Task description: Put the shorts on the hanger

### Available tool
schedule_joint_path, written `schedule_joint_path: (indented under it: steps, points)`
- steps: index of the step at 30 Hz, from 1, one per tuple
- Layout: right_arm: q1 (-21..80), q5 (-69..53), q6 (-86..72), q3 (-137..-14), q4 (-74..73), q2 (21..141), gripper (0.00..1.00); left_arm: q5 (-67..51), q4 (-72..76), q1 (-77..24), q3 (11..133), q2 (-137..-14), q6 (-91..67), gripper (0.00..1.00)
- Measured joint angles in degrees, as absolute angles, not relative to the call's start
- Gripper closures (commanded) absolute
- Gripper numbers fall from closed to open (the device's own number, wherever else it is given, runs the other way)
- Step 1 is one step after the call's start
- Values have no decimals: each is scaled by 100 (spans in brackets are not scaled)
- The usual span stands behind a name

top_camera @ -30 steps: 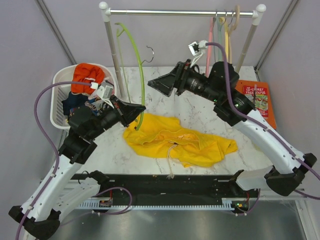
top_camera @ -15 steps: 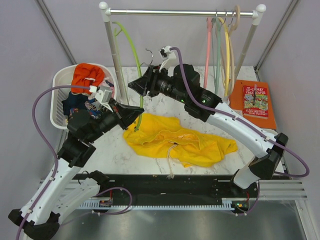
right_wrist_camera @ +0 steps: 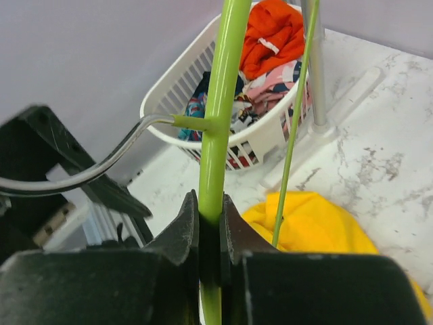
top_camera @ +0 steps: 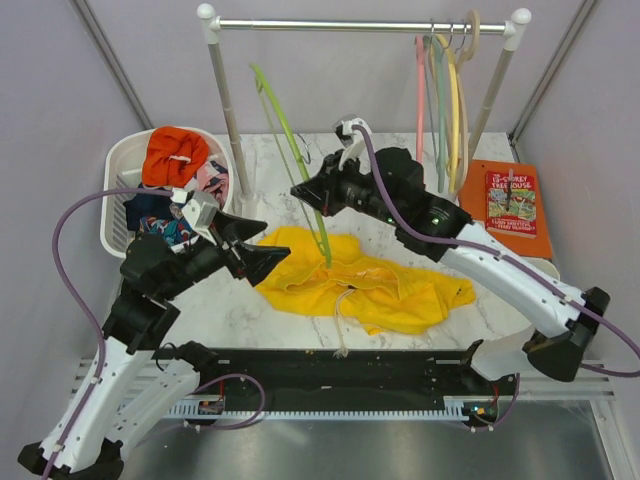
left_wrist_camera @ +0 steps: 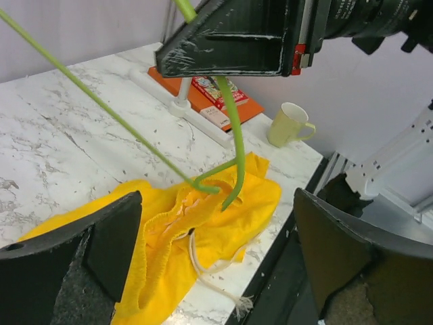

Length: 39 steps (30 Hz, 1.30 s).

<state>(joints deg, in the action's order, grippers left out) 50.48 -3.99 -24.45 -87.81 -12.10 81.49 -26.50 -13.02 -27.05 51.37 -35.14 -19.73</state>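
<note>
Pinching the hanger (top_camera: 283, 122) by its green arm with the right claw (top_camera: 303, 190), having swung in from the rail side a second ago. Left claw (top_camera: 278, 260) spread wide, drawn back. Tilted low now, tip over the shorts (top_camera: 370, 290) crumpled on the table (top_camera: 500, 180). Handover seemingly done; threading next.

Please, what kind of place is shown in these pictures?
Most likely a robot test cell staged as a laundry corner, not a real home: a clothes rail with spare hangers, a white basket full of clothes, and a marble-look table closed in by plain walls.
</note>
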Motion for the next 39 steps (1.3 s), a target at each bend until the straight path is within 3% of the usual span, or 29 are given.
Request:
schedule_joint_path:
  steps: [7, 12, 19, 30, 33, 34, 36, 37, 39]
  points:
    - [4928, -1608, -875, -7870, -2143, 6613, 100, -3218, -2639, -2670, 5505, -2873, -626, 1]
    - [4936, -2298, 692, -7411, -3350, 5946, 100, -3470, -3907, -2668, 6416, -3030, 821, 1]
    - [4932, -2578, 2237, -7159, -5127, 6270, 100, -3557, -5572, -2670, 7688, -3763, 3601, 5]
    - [4969, -2897, 3098, -7647, -5972, 6755, 100, -3199, -6204, -2683, 6866, -4545, 5649, 12]
    - [4991, -2963, 3186, -7760, -6055, 6757, 100, -3168, -6204, -2827, 6866, -4718, 5723, 24]
    - [5006, -2993, 3214, -7813, -6095, 6768, 100, -3164, -6204, -2886, 6864, -4746, 5734, 34]
    - [5011, -3030, 3280, -7907, -6136, 6792, 100, -3144, -6163, -3089, 6825, -4829, 5756, 43]
    - [5017, -3044, 3319, -7940, -6136, 6801, 100, -3114, -6128, -3205, 6783, -4862, 5752, 59]
    - [5022, -3061, 3382, -7977, -6141, 6807, 97, -3022, -6086, -3448, 6681, -4912, 5680, 77]
